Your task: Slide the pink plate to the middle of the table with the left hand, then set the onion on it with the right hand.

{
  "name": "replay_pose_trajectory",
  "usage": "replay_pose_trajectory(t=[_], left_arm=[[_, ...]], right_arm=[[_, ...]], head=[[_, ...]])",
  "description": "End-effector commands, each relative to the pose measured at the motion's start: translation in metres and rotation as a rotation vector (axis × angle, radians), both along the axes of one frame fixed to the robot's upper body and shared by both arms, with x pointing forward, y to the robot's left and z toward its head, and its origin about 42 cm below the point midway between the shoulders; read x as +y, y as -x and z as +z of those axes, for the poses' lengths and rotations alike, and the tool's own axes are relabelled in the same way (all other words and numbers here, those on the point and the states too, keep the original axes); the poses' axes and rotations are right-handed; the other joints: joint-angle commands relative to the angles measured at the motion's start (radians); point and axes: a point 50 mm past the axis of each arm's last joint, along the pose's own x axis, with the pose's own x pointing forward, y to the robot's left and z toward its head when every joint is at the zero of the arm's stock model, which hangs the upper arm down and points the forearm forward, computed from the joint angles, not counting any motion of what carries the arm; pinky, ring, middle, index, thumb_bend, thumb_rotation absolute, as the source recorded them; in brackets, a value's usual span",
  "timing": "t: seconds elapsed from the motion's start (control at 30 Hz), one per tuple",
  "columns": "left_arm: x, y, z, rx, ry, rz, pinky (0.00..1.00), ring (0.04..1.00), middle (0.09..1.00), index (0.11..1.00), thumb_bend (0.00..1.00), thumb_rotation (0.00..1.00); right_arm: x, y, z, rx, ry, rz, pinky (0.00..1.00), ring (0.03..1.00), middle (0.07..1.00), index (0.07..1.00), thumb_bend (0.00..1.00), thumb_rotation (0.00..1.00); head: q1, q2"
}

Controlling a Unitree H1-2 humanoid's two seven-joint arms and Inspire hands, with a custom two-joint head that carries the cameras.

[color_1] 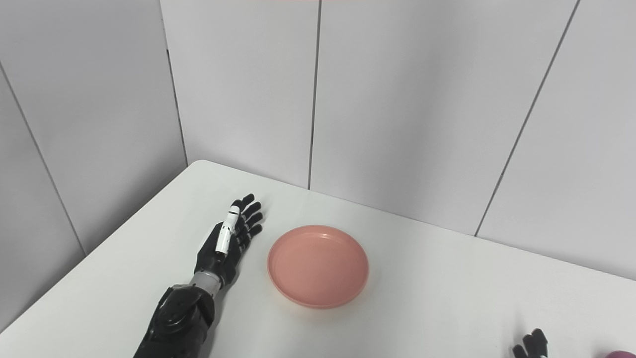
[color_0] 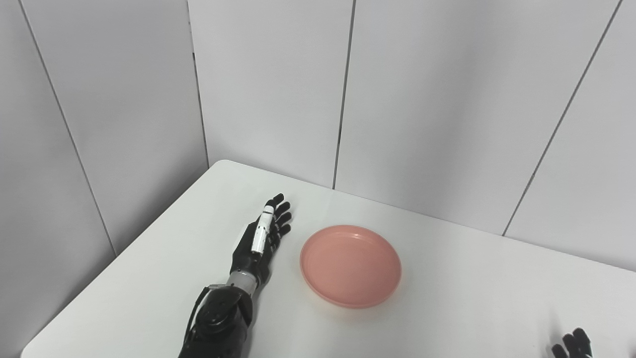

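I am working the plate-sliding step: my left hand (color_0: 262, 237) is lying flat on the table (color_0: 149, 278), fingers straight and apart, holding nothing, just beside the pink plate (color_0: 351, 265), which is sitting empty left of the table's middle. Next I am moving my left hand right, against the plate, to slide it to the middle. My right hand (color_1: 532, 345) is cut off; I cannot tell its pose. The onion (color_1: 621, 354) is barely showing.

White table (color_0: 447, 298), matte top, rounded far-left corner set into wall corner. Pale grey panelled walls (color_0: 268, 89) on two sides, thin dark vertical seams between panels. Even, diffuse lighting; soft shadows.
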Motion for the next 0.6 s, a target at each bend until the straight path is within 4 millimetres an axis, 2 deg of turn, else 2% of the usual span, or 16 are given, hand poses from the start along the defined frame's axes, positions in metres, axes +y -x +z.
replay_pose_trajectory(t=[0.0,0.17,0.57], left_arm=[[-0.009,-0.011,0.016,-0.056,0.011,-0.037,0.96,0.947,0.942,0.917,0.43,1.00],[-0.021,-0.012,0.015,-0.049,0.016,-0.077,0.91,0.918,0.927,0.909,0.43,1.00],[-0.052,-0.010,0.023,-0.036,0.012,-0.162,0.91,0.928,0.931,0.909,0.43,1.00]], right_arm=[[0.002,-0.001,0.013,-0.061,0.003,0.012,1.00,1.000,1.000,1.000,0.14,1.00],[0.002,-0.001,0.012,-0.059,0.004,0.012,1.00,1.000,1.000,1.000,0.15,1.00],[0.005,-0.001,0.013,-0.059,0.008,0.013,1.00,1.000,1.000,1.000,0.16,1.00]], head=[[-0.002,0.002],[-0.007,0.005],[-0.021,0.009]])
